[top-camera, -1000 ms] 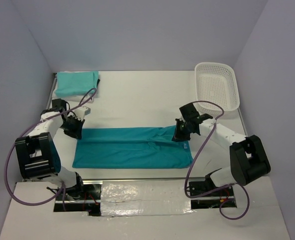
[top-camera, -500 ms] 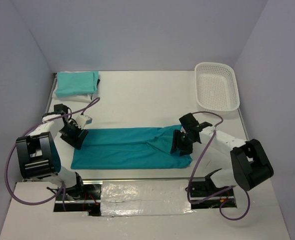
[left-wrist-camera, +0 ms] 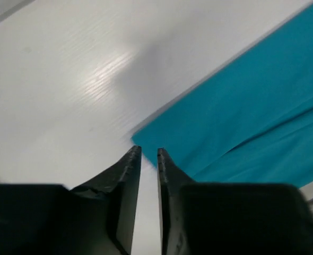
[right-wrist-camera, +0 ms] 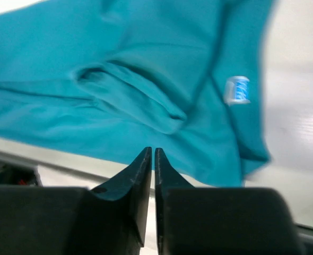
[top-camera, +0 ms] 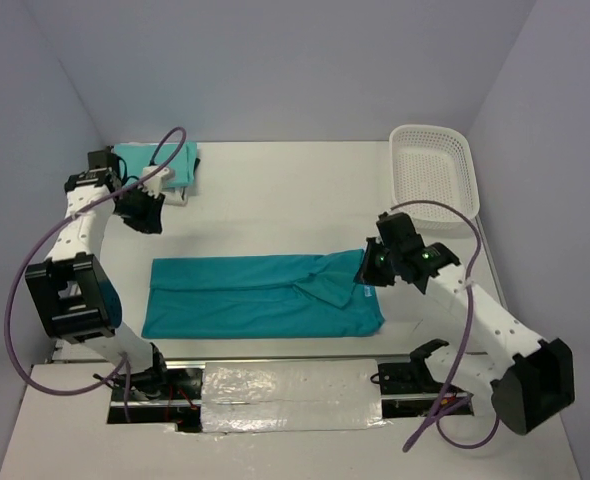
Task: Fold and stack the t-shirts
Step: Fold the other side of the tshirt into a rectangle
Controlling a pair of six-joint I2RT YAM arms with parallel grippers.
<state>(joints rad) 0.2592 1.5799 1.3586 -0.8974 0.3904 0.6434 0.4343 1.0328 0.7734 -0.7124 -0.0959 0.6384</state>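
Top external view: we are looking at the table (top-camera: 275,200), whose upper middle is lying bare between the walls. We are judging the step as between folds. The teal t-shirt (top-camera: 255,295) is lying across the lower centre of the frame as a long band, doubled lengthwise, so the next move is calling for a grasp at one short end and a carry across to the other. The band's lower hem is running close to the table's near edge, so we are favouring folds along its length or toward the bare room above. The white basket (top-camera: 432,128) is sitting at upper right, well apart. The mint t-shirt (top-camera: 140,165) is lying folded at upper left, where we are expecting the stack to go. The left arm (top-camera: 80,215) is reaching up near it; the left jaws are standing narrow, a slit with nothing inside. The right arm (top-camera: 465,300) is hovering over the band's right end, the right jaws all but closed on nothing. A small neck label (right-wrist-camera: 236,90) is showing there.
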